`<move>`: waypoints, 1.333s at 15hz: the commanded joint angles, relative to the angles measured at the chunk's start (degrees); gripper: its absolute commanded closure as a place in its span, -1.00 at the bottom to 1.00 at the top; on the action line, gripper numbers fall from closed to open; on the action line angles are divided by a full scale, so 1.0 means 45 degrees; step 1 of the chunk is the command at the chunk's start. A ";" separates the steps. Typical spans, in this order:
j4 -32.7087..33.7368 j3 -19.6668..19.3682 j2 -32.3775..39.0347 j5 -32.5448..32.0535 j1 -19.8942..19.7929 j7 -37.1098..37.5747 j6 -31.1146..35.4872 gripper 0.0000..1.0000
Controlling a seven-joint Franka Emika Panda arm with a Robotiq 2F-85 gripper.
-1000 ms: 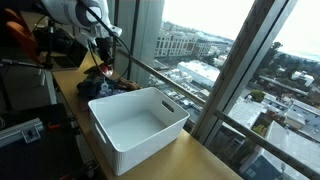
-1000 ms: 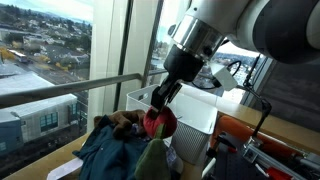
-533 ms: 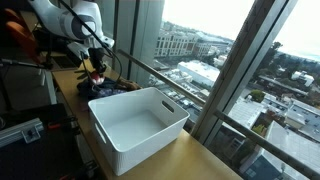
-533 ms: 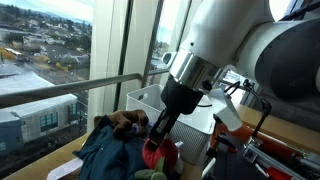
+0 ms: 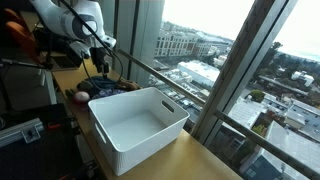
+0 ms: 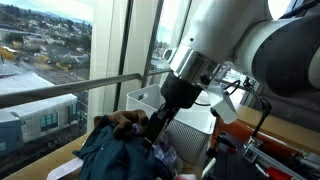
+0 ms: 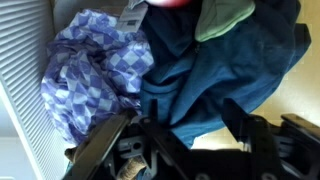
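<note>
Wrist view: gripper (image 7: 178, 124) spread above clothes pile (image 7: 205, 70), basket wall (image 7: 20, 85) beside

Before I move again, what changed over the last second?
The gripper came down to the clothes pile, opened and let go of the red thing it was carrying. That thing now lies beside the pile, near the bin. The pile and the bin stayed where they were.
</note>
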 commanded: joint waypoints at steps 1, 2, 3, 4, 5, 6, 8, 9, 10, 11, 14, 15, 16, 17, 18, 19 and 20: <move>-0.0363 -0.0265 -0.0827 0.0535 -0.0269 -0.0338 0.0139 -0.97; -0.0448 -0.0309 -0.0986 0.0664 -0.0393 -0.0398 0.0164 -1.00; -0.0582 -0.0366 -0.1154 0.0814 -0.0569 -0.0534 0.0187 -1.00; -0.0654 -0.0427 -0.1277 0.0924 -0.0745 -0.0684 0.0191 -1.00; -0.0727 -0.0485 -0.1401 0.1097 -0.0957 -0.0934 0.0193 -1.00; -0.0765 -0.0532 -0.1557 0.1360 -0.1216 -0.1278 0.0172 -1.00; -0.0708 -0.0666 -0.1911 0.2008 -0.1775 -0.2154 -0.0123 -1.00; -0.0584 -0.0749 -0.2087 0.2308 -0.2038 -0.2652 -0.0382 -1.00; -0.0376 -0.0812 -0.2230 0.2653 -0.2271 -0.3132 -0.0866 -1.00; -0.0112 -0.0867 -0.2424 0.2995 -0.2464 -0.3603 -0.1620 -1.00; 0.0991 -0.0886 -0.3222 0.3383 -0.2618 -0.4370 -0.4526 -1.00; 0.1278 -0.0848 -0.3352 0.3296 -0.2585 -0.4388 -0.5181 -1.00; 0.1544 -0.0813 -0.3447 0.3307 -0.2537 -0.4482 -0.5876 -1.00; 0.1784 -0.0788 -0.3483 0.3324 -0.2494 -0.4547 -0.6425 -1.00; 0.1945 -0.0771 -0.3527 0.3431 -0.2442 -0.4658 -0.6870 -1.00; 0.2007 -0.0743 -0.3512 0.3472 -0.2382 -0.4680 -0.7109 -1.00; 0.1959 -0.0729 -0.3497 0.3567 -0.2340 -0.4801 -0.7224 -1.00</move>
